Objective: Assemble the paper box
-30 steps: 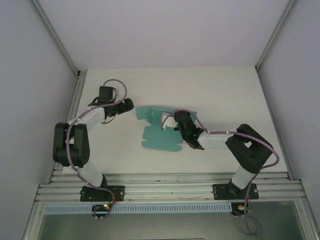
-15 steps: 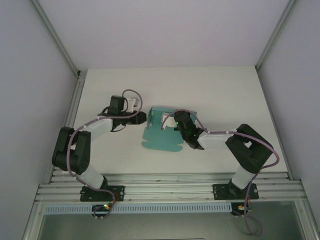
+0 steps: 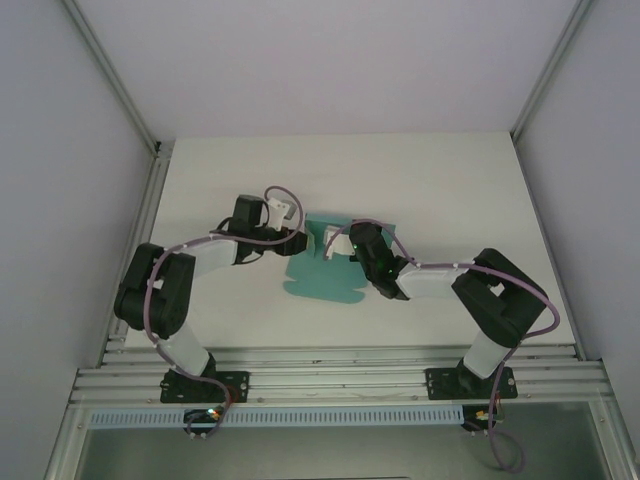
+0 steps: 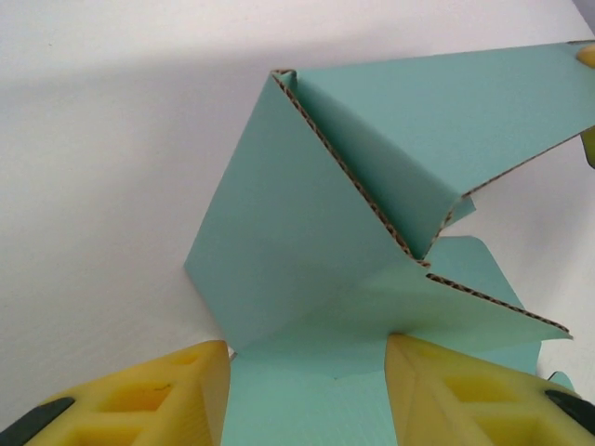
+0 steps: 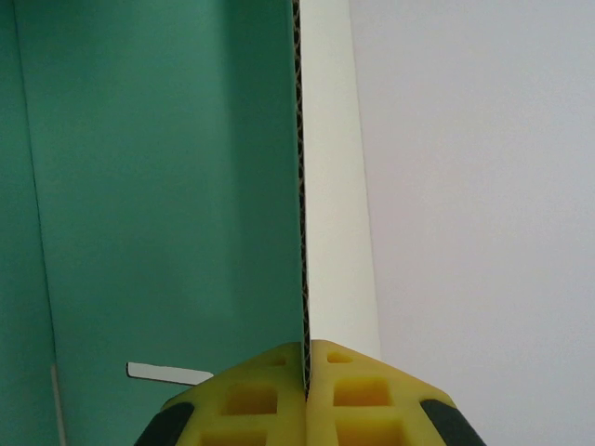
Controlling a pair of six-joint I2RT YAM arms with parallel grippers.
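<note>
The box (image 3: 322,275) is thin teal corrugated card with raw brown fluted edges. It sits half-folded on the matte white table (image 3: 450,180), between my grippers. My right gripper (image 5: 305,346) pinches one upright wall edge-on, its yellow fingers pressed together on the card. At the box's left, my left gripper (image 4: 307,346) stands spread, with a flat panel between its fingers (image 4: 446,390) and creased flaps rising beyond.

Left gripper (image 3: 297,240) reached paper box (image 3: 318,282) — flap raised.
</note>
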